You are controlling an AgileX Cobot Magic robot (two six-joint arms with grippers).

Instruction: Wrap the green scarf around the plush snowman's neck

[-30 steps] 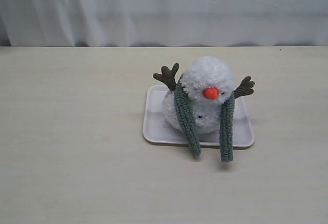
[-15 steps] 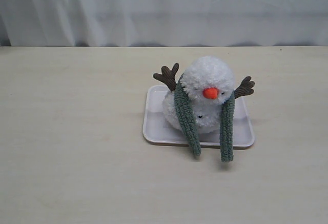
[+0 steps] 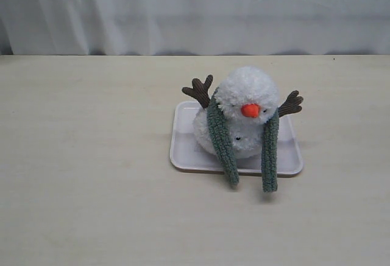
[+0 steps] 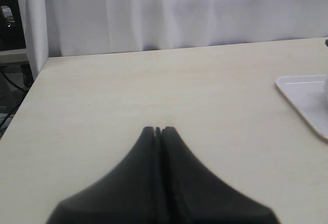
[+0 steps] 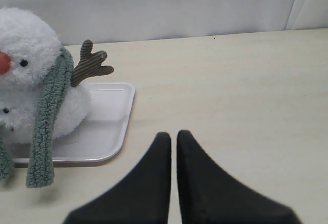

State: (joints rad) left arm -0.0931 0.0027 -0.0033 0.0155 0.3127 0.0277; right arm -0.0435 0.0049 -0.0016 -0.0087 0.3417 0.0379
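The plush snowman (image 3: 244, 111) sits on a white tray (image 3: 183, 150) with its orange nose toward the table's front. The green scarf (image 3: 222, 141) is draped behind its neck, and both ends hang down its front, past the tray's front rim. In the right wrist view the snowman (image 5: 25, 55) and one hanging scarf end (image 5: 46, 121) show off to one side of my right gripper (image 5: 173, 134), which is shut and holds nothing. My left gripper (image 4: 159, 129) is shut and empty over bare table, with only the tray's corner (image 4: 302, 93) in its view. Neither gripper appears in the exterior view.
A white curtain (image 3: 195, 10) hangs behind the light wooden table (image 3: 91, 156). The table's side edge (image 4: 31, 90) shows in the left wrist view, with dark equipment beyond it.
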